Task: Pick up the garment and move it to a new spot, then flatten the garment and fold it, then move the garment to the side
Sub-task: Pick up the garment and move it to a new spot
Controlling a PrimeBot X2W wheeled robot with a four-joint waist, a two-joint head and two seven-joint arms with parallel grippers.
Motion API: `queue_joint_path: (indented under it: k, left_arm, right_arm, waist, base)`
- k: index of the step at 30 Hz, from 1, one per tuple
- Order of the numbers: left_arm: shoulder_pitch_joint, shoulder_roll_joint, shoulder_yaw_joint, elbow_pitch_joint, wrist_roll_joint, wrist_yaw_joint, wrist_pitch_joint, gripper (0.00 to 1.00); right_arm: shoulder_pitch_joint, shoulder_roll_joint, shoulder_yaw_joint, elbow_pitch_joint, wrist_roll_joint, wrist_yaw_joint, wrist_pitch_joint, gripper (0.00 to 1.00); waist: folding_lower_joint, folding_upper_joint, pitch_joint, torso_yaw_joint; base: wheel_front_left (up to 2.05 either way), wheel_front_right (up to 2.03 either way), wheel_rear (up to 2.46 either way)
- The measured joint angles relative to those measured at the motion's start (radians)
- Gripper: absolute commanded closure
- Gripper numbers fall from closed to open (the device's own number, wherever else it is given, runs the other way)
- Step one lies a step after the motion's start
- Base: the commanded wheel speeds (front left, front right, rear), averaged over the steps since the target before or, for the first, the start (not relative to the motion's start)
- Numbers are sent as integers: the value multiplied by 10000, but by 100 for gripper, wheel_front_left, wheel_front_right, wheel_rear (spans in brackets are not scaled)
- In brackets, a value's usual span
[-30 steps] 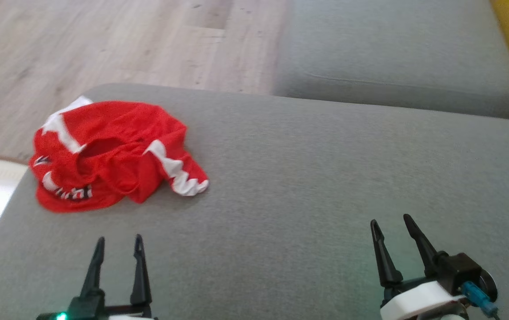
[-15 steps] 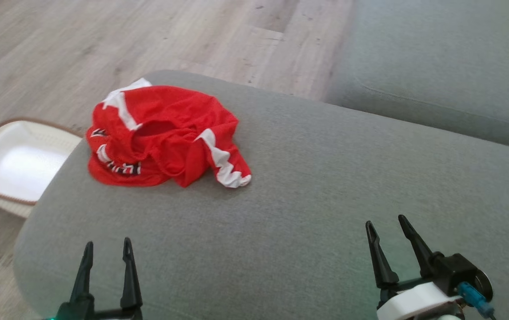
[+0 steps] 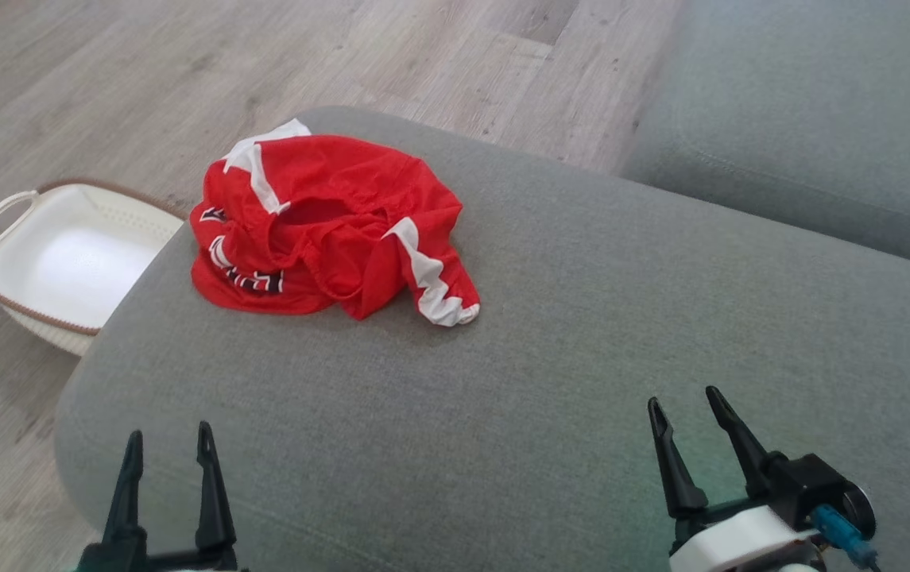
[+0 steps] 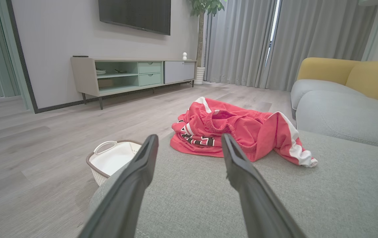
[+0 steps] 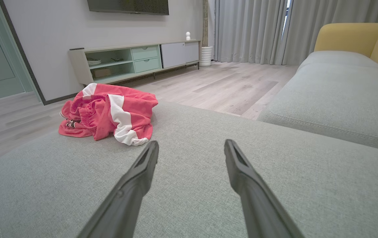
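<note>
Red shorts (image 3: 327, 214), crumpled, white side stripes, at 10 o'clock on grey sofa cushion (image 3: 582, 357), near its far-left corner. Left gripper (image 3: 169, 433) at 7 o'clock, right gripper (image 3: 683, 397) at 5 o'clock: both spread wide, empty, well apart from shorts. White basket (image 3: 41, 318) on floor at 9 o'clock.

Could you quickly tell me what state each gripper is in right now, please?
Left gripper: open, holding nothing, short of the red garment.
Right gripper: open, holding nothing, above the grey cushion.
</note>
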State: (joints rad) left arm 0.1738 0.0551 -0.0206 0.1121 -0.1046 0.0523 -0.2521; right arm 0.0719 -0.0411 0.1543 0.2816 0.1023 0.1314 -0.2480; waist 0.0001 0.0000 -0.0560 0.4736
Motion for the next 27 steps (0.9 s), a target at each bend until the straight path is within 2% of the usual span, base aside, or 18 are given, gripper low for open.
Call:
queue_joint_path:
  k: [7,13,17,20,24,27]
  left_arm:
    - [-571,117,-12,-278,284,-355,0,0]
    - [-3196,654,-77,-412,510,-880,-15,0]
    - [-5527,1080,203,487,251,-1108,180,0]
    - [-6977,1521,255,1582,35,-1354,853,0]
    - [-8728,1592,140,3739,-648,-1659,1827,0]
    - [-9811,1687,-314,5467,-905,-1772,2456,0]
  right_arm:
    - [-1,-2,-240,-10,-387,0,0,0]
    - [-220,-2,-591,-92,-1214,0,0,0]
    - [-742,-8,-731,-169,-1864,0,0,0]
    - [-1144,-15,-878,-253,-2253,0,-2,0]
    - [-1388,-274,-980,-420,-2573,0,-25,0]
    - [-1504,-587,-993,-500,-2661,0,-27,0]
  waist:
    - [0,0,347,248]
    - [2,0,1190,418]
    - [1,0,1925,436]
    - [2,0,2468,363]
    - [2,0,3144,253]
    - [2,0,3561,173]
  base:
    - [0,0,0]
    - [0,0,0]
    - [0,0,0]
    - [0,0,0]
    - [0,0,0]
    - [0,0,0]
